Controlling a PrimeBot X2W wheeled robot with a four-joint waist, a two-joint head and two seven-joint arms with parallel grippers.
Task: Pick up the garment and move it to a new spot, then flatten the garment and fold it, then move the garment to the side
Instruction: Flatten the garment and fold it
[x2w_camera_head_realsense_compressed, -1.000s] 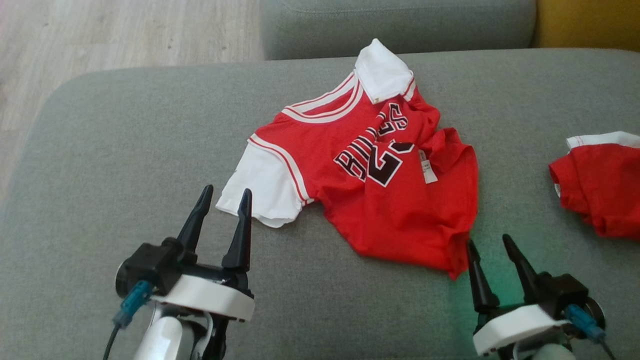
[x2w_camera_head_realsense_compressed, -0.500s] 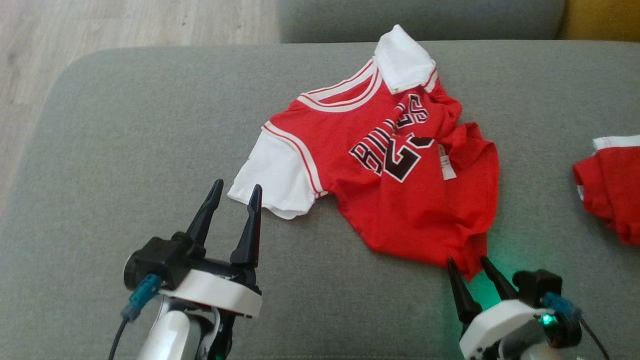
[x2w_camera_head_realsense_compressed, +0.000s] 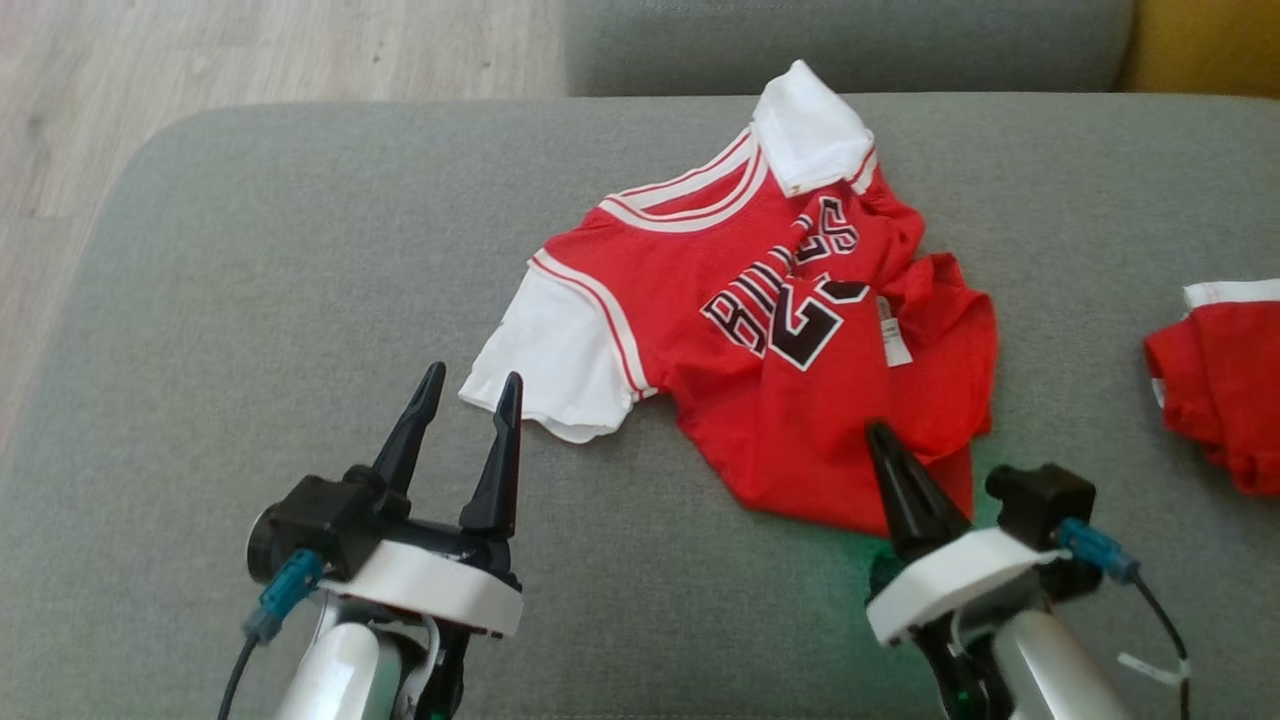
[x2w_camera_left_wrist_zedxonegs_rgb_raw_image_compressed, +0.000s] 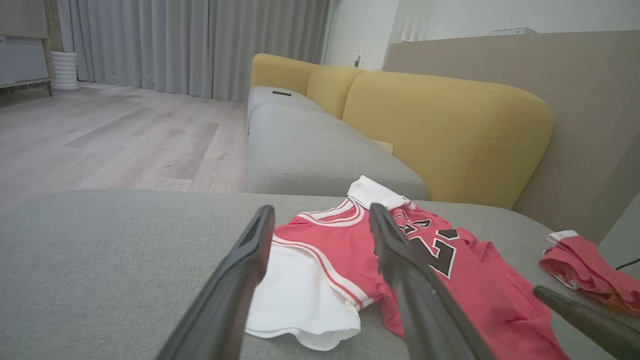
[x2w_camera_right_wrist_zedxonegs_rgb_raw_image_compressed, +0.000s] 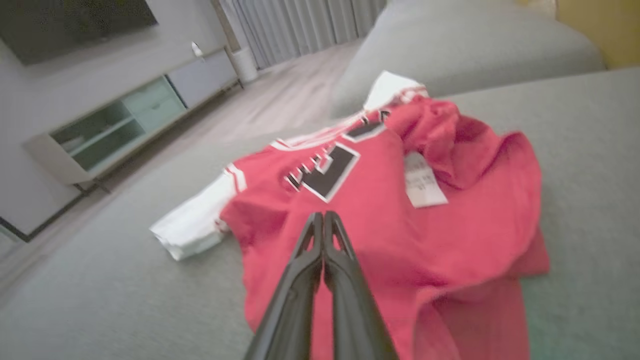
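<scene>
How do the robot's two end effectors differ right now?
The left end effector has its fingers spread apart; the right end effector has them pressed together. The left points at the white sleeve from over bare cushion; the right lies over the red body of the jersey. Both have long dark fingers on white mounts.

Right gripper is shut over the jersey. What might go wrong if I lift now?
Right gripper is shut over the jersey, but no fabric shows between its fingers: the lift may come up empty. Left gripper is open, not holding the white sleeve: a one-sided lift would likely bunch the rumpled jersey.
</scene>
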